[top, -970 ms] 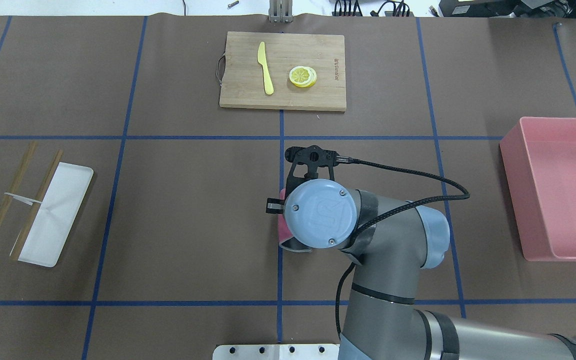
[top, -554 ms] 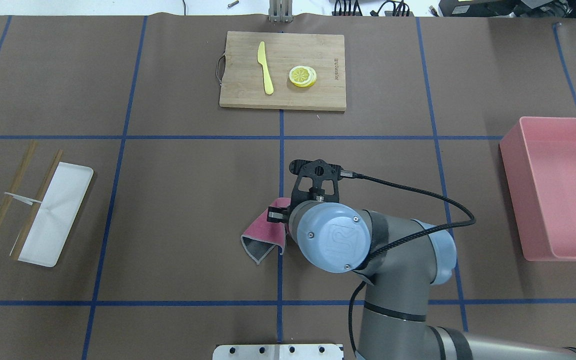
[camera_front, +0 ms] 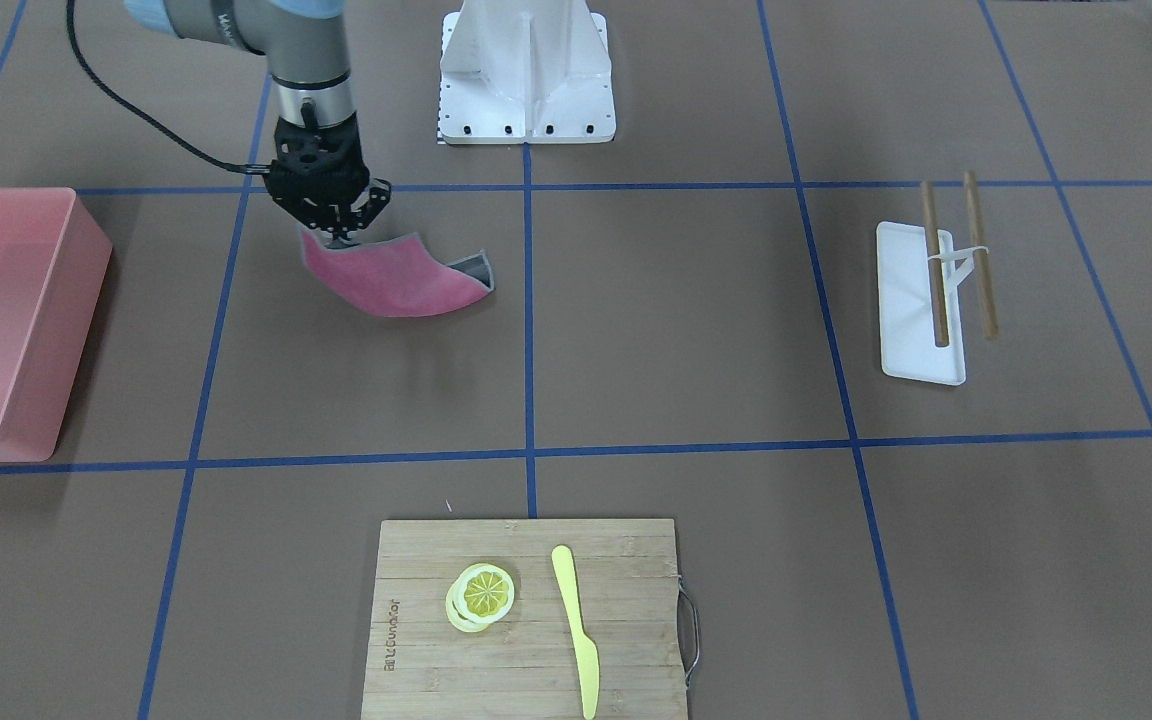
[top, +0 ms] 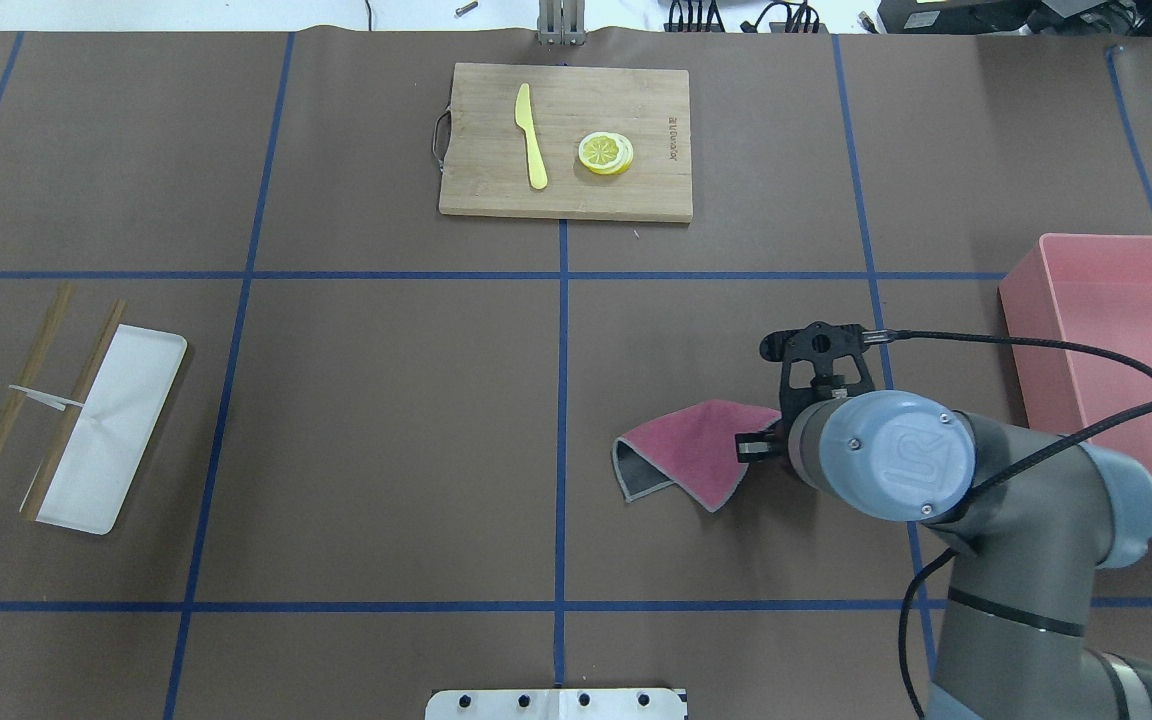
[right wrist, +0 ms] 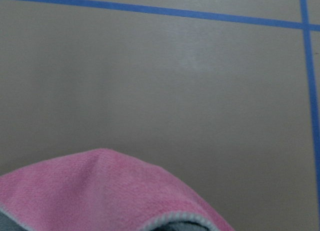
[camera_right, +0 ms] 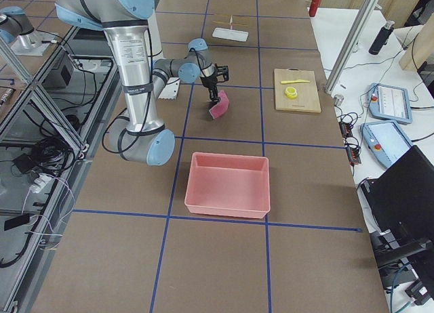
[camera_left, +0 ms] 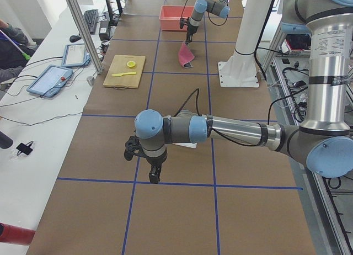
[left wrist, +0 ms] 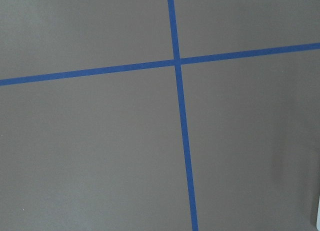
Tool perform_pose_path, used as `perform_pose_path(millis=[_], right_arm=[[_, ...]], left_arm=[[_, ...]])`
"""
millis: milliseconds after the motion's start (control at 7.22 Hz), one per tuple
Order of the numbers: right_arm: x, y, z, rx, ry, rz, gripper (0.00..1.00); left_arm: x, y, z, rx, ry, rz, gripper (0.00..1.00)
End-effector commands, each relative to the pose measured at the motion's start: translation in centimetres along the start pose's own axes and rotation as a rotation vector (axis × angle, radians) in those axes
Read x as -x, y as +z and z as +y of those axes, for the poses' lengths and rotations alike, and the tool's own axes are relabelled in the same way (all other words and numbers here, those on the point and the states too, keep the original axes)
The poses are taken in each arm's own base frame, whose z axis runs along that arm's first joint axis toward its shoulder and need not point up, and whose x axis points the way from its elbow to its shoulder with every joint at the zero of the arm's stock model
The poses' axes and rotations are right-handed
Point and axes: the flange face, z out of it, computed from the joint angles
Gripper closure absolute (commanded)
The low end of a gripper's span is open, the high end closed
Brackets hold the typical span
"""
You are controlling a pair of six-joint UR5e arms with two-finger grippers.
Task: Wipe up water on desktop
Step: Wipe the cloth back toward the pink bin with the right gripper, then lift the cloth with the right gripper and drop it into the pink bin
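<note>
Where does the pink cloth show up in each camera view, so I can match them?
Front-facing: pink cloth, upper left of centre.
Overhead: right of centre.
Exterior left: top, far.
Exterior right: upper middle.
Left wrist: not in it.
Right wrist: bottom left.
Landmark: pink bin, in all four exterior views.

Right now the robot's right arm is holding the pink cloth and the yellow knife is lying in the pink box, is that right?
Not quite. The right gripper does hold the pink cloth, but the yellow knife lies on the bamboo cutting board, beside the lemon slices, not in the pink box. The overhead view shows it.
</note>
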Motion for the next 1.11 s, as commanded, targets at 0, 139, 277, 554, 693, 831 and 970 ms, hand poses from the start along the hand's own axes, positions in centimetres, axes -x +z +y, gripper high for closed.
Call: perform_pose_path(millis=[0,139,277,554,693,831,970], right_arm=[[-5.0,-4.5,-2.9,0.010,0.004,-0.039,1.00],[-6.1,-8.5,-5.2,0.014,0.029,-0.102,1.00],[-9.5,-12.8,-7.4,0.018,-0.004,-0.127,1.00],[-17.8,-17.5,-10.0,0.059,-0.079,-0.117,1.00],[-22.9,-17.5,-10.0,0.083,-0.143,-0.091,1.00],[-28.3,-17.5,-9.6,0.099,-0.205,-0.062,1.00],[-33.6,-17.4,-9.0,0.129,-0.245,-0.079,1.00]], left_arm=[[-0.1,-0.1,-0.1,-0.002,0.002,0.000,0.01],[-0.1,-0.1,-0.1,-0.002,0.002,0.000,0.01],[-0.1,-0.1,-0.1,-0.003,0.003,-0.001,0.01],[-0.2,-0.1,-0.2,-0.003,0.005,-0.001,0.01],[-0.2,-0.1,-0.2,-0.003,0.005,-0.001,0.01],[-0.2,-0.1,-0.2,-0.003,0.005,-0.001,0.01],[-0.2,-0.1,-0.2,-0.003,0.005,-0.001,0.01]])
